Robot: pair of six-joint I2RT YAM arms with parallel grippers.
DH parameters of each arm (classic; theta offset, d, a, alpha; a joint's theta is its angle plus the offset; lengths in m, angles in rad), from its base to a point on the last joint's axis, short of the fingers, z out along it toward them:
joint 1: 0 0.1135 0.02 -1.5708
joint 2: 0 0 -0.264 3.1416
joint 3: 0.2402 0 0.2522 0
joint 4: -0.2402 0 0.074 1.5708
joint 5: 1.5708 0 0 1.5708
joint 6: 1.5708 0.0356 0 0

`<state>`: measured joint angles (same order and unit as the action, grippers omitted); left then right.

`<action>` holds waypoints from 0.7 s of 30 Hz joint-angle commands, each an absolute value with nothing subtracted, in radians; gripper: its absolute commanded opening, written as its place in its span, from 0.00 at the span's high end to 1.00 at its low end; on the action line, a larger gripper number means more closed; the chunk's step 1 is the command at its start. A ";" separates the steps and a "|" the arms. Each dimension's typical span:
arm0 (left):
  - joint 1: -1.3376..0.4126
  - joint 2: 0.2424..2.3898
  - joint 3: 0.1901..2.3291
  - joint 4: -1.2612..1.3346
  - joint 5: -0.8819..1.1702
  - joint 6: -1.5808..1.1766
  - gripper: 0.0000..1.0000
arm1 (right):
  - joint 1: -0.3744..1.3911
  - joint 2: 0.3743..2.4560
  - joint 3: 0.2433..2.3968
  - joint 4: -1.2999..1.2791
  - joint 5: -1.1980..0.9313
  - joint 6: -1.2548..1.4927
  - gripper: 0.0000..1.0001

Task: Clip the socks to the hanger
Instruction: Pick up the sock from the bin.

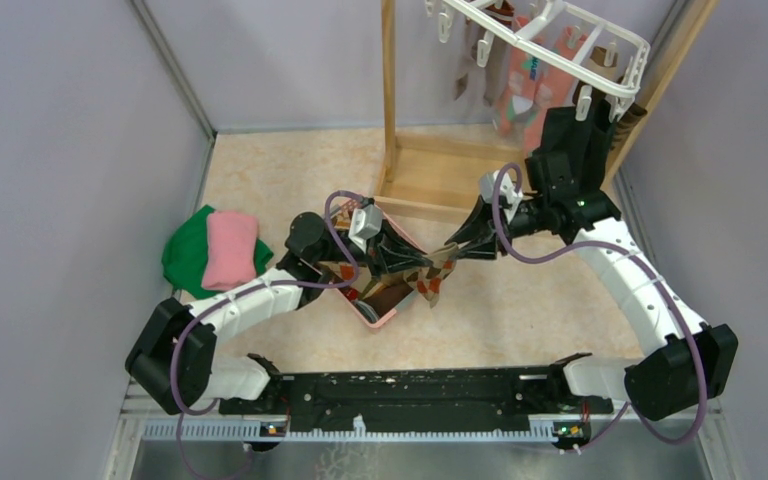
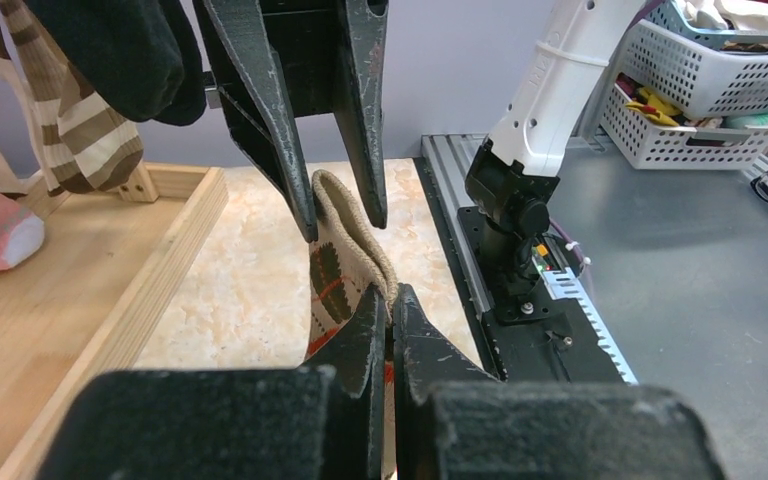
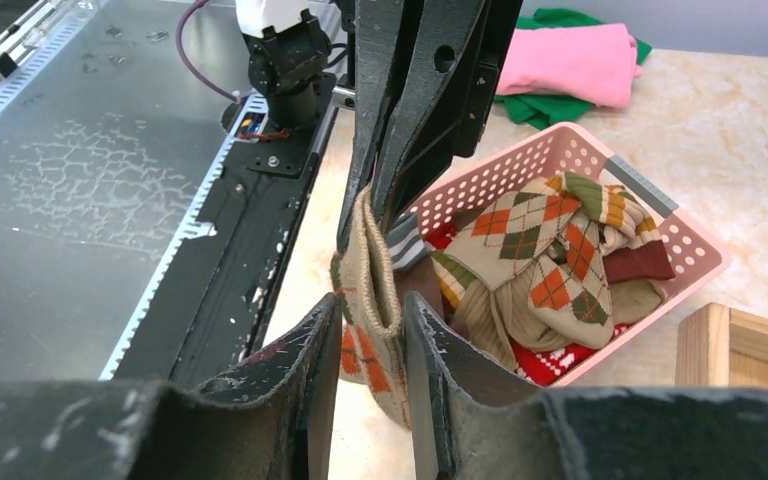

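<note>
A brown-orange argyle sock [image 1: 432, 278] hangs in the air just right of the pink basket, held between both arms. My left gripper [image 2: 392, 300] is shut on one side of its cuff [image 2: 335, 260]. My right gripper [image 3: 372, 305] straddles the opposite side of the cuff [image 3: 370, 270], its fingers apart and a gap showing beside the fabric. Several more socks [image 3: 540, 250] lie heaped in the basket. The white hanger [image 1: 560, 30] is at the top right with several socks [image 1: 520, 90] clipped under it.
The pink basket [image 1: 375, 318] sits on the table top below my left gripper. A wooden stand [image 1: 390, 100] carries the hanger. Folded green and pink cloths [image 1: 215, 250] lie at the left. White baskets [image 2: 700, 90] stand beyond the table.
</note>
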<state>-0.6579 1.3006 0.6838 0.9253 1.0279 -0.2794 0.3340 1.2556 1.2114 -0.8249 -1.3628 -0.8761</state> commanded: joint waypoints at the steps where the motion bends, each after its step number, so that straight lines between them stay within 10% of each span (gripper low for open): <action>1: -0.663 1.287 0.723 0.955 1.032 -0.256 1.00 | 0.345 1.237 1.204 -0.740 -1.374 -0.823 0.71; 7: -0.663 1.282 0.714 1.014 1.039 -0.294 1.00 | 0.345 1.236 1.177 -0.707 -1.374 -0.804 0.55; 21: -0.663 1.320 0.695 1.342 1.015 -0.520 1.00 | 0.380 1.279 1.299 -0.774 -1.513 -0.815 0.51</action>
<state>-0.6586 1.3029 0.6857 1.1778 1.0229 -0.4496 0.3542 1.2659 1.1942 -0.7456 -1.4506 -0.7925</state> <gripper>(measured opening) 0.016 0.481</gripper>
